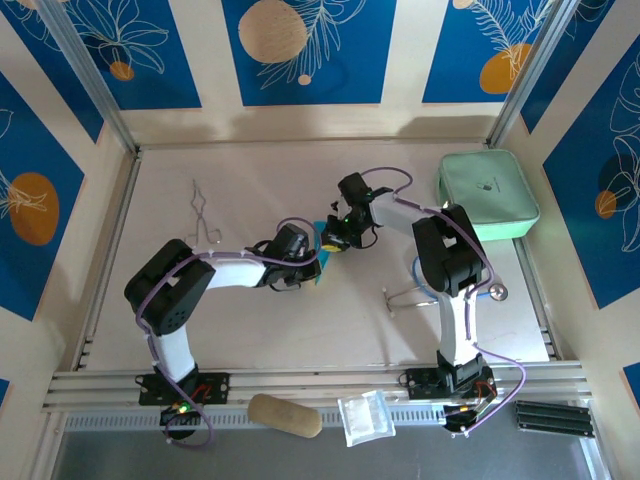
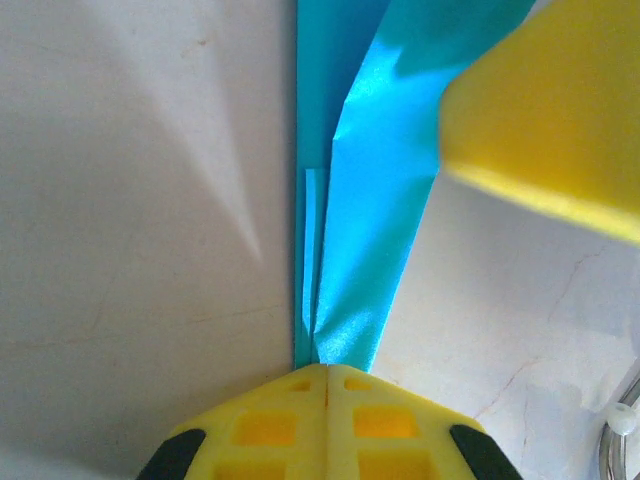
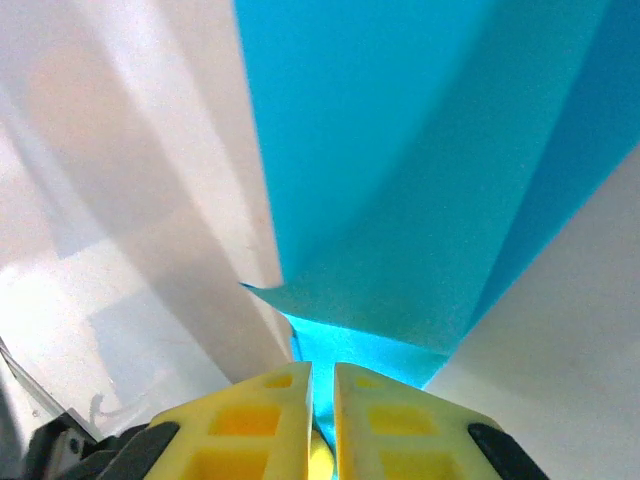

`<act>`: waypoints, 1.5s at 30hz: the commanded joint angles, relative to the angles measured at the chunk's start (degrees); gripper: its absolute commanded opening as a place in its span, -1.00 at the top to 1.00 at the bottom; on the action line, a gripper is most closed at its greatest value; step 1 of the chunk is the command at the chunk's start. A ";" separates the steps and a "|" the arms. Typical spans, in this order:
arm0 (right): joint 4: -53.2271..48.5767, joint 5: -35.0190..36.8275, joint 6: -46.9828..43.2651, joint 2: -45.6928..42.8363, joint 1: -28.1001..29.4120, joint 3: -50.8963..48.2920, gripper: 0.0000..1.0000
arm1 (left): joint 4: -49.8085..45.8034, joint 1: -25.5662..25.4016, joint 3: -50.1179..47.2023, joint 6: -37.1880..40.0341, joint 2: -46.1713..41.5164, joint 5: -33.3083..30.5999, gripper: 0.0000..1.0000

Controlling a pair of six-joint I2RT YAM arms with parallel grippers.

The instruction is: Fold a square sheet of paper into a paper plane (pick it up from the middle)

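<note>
On the left of the table point(image 1: 250, 335) a pair of thin metal tongs point(image 1: 203, 212) lies well apart from the work and takes no part in this step. The left gripper point(image 2: 327, 372) is reached in to the middle of the table, and its wrist view shows its two yellow fingers pressed fully together on the near end of the square sheet of paper point(image 2: 375, 230), so it is clenched on the sheet. The sheet is no longer a flat square: it is a long, narrow, creased teal strip with at least one folded layer running lengthwise, held at the centre of the table between the two arms, close to or resting on the surface. Pinching the end in this way appears intended to anchor the creased layers so that they cannot slide apart. The right gripper point(image 3: 322, 372) meets the sheet from the opposite side, its jaws drawn down to a narrow slit into which the teal paper runs, but not yet closed on the other end. One yellow finger of it also shows at the upper right of the left wrist view, over the strip. Holding the near end keeps the strip in place, which the next fold probably requires. The mint-green pouch point(image 1: 487, 195) lies at the far right, clear of both arms
</note>
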 commanded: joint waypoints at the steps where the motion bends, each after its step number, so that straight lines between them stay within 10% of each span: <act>1: 0.56 -1.18 -3.61 -0.93 -0.50 1.33 0.70 | -3.31 0.46 -2.05 -0.52 1.02 -1.04 1.00; 28: -3.00 5.73 -6.08 10.14 -1.33 8.95 0.72 | -4.75 0.97 -2.76 0.87 0.01 0.96 1.00; 45: -1.74 7.94 12.47 3.12 -1.78 -2.72 0.77 | 1.80 2.86 5.76 2.28 2.15 2.14 0.79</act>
